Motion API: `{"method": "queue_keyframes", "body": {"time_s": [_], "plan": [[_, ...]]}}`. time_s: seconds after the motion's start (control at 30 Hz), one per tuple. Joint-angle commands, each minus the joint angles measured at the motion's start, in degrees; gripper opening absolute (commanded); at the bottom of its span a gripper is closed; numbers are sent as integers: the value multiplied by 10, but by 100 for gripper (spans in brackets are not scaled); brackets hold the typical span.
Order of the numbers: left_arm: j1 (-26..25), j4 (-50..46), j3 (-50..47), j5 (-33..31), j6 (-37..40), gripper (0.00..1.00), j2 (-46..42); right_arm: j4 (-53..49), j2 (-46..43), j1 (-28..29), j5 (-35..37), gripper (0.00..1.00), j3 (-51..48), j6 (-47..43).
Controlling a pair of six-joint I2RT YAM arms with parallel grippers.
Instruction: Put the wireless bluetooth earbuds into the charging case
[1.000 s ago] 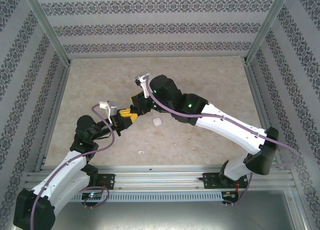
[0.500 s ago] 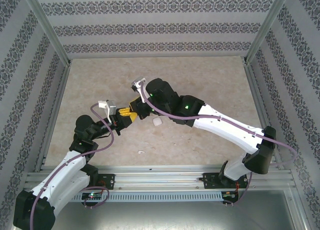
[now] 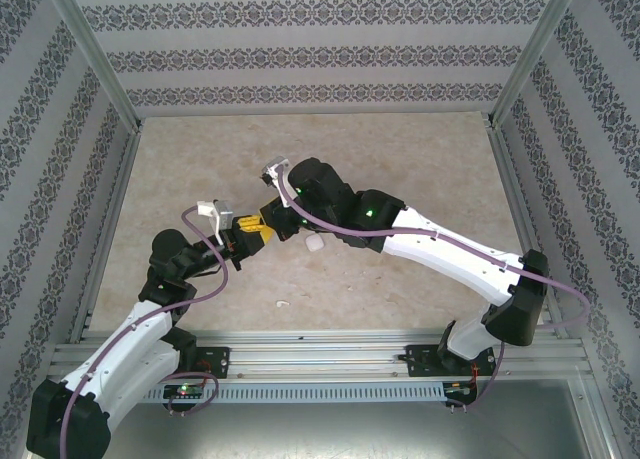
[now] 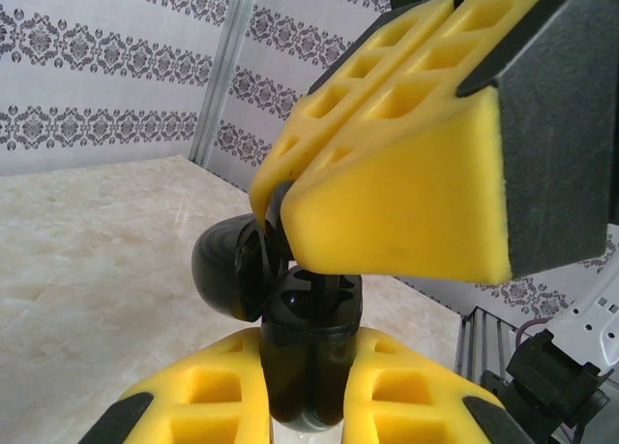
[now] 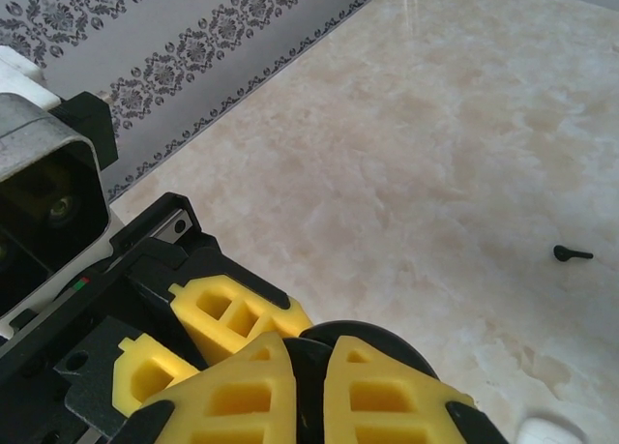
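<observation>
The black charging case (image 4: 309,318) stands upright between my left gripper's (image 4: 309,367) yellow fingers, which are shut on it. Its round lid (image 4: 224,270) hangs open to the left. My right gripper (image 4: 274,207) comes down from the upper right, shut, its tips against the lid's rim at the case mouth. I cannot tell if anything is pinched there. In the right wrist view my right gripper (image 5: 309,367) sits over the case (image 5: 387,342). A black earbud (image 5: 573,254) lies on the table. In the top view both grippers meet, left (image 3: 250,235) and right (image 3: 265,221).
A white case (image 3: 314,244) lies just right of the grippers, and its edge shows as a white piece (image 5: 549,430) in the right wrist view. A white earbud (image 3: 282,304) lies nearer the front rail (image 3: 320,351). Patterned walls enclose the beige table (image 3: 420,159).
My right arm has moved a little to the left and down, closing on the left gripper and the case. The left arm has stayed put.
</observation>
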Motion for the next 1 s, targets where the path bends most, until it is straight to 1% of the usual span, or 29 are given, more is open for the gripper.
{"method": "queue_keyframes", "body": {"time_s": [0.0, 0.27, 0.4, 0.53, 0.77, 0.97], "plan": [[2, 39, 22, -5, 2, 0, -10, -45, 8, -3, -2, 10, -6, 21], [2, 56, 21, -7, -5, 0, -10, -49, 5, -10, -17, 12, -18, 45], [2, 55, 24, -4, -6, 0, -10, -51, 8, -10, -21, 21, -13, 53], [2, 49, 23, -4, -6, 0, -13, -53, 1, -10, -14, 35, -5, 56], [2, 32, 20, -4, 0, 0, -25, -58, -17, -10, -10, 50, 33, 69], [2, 13, 17, -8, 9, 0, -34, -71, -22, -10, -20, 56, 82, 78]]}}
